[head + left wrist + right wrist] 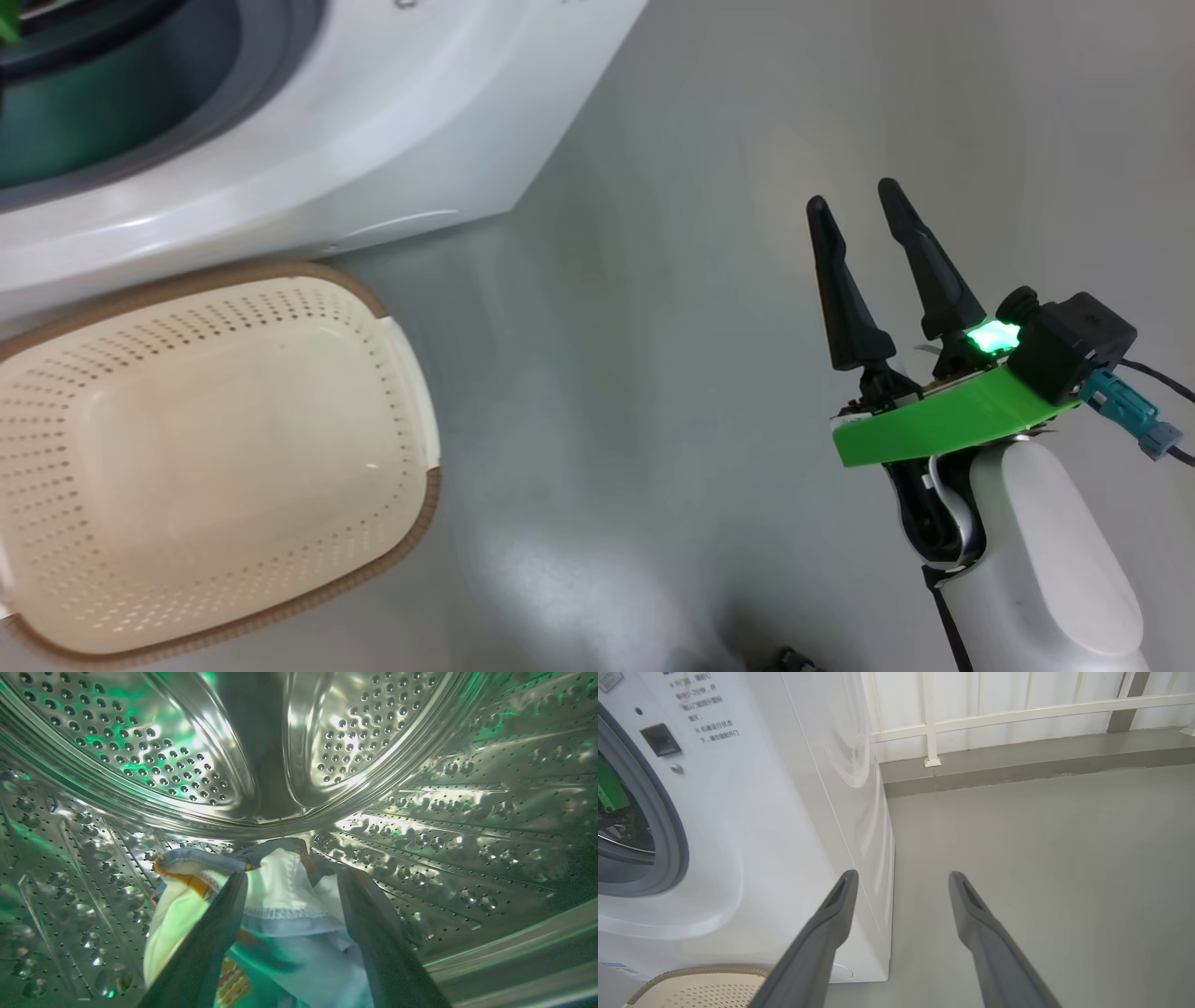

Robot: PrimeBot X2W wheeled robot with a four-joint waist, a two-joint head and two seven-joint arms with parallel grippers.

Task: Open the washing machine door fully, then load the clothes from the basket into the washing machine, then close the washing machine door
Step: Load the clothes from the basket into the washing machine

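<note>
Left gripper (294,889) inside drum (140,751), fingers spread. Clothes (282,891) sit lower centre of the left wrist view, between the fingers on the drum wall, not visibly pinched. Right gripper (852,194) spread, over floor (653,373), right of head view. Basket (233,448) lower left, just beside washing machine (280,159) upper left.

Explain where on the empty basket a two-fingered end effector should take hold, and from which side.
Take the cream side handle of the basket, from above, on the side facing the open right end effector. It sits upright and empty, so one finger can likely go inside the thin wall, one outside. The edge nearest the washing machine looks crowded.
</note>
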